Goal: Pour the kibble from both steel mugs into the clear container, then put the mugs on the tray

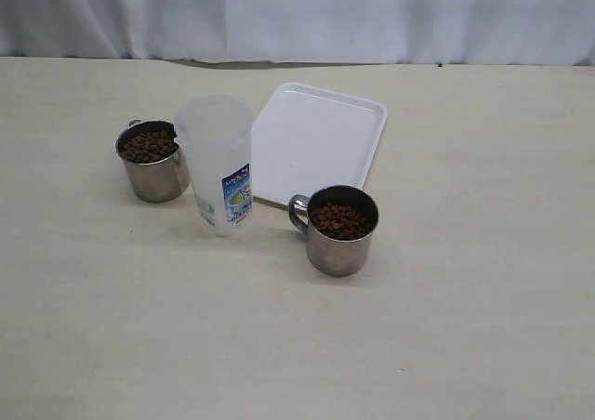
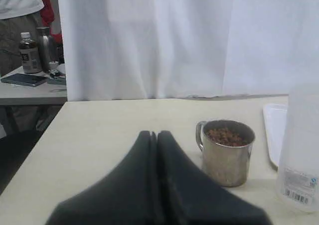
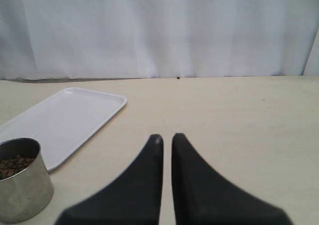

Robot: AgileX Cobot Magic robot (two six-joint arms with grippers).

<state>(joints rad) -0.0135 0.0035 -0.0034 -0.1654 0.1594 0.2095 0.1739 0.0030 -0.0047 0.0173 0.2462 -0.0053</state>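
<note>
On my feed the left gripper (image 2: 153, 134) and right gripper (image 3: 167, 137) are both pinched together, empty. Kibble (image 1: 149, 145) fills the left steel mug (image 1: 153, 177) and right steel mug (image 1: 338, 248), which flank the clear container (image 1: 218, 160). The tray (image 1: 316, 141) is just behind.

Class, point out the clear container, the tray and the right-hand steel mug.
clear container (image 1: 216, 155), exterior view, upper wall.
tray (image 1: 316, 141), exterior view, bare middle.
right-hand steel mug (image 1: 337, 253), exterior view, front wall.

Lab-type rm: white curtain (image 1: 372, 16) backdrop, plain table (image 1: 465, 336).
</note>
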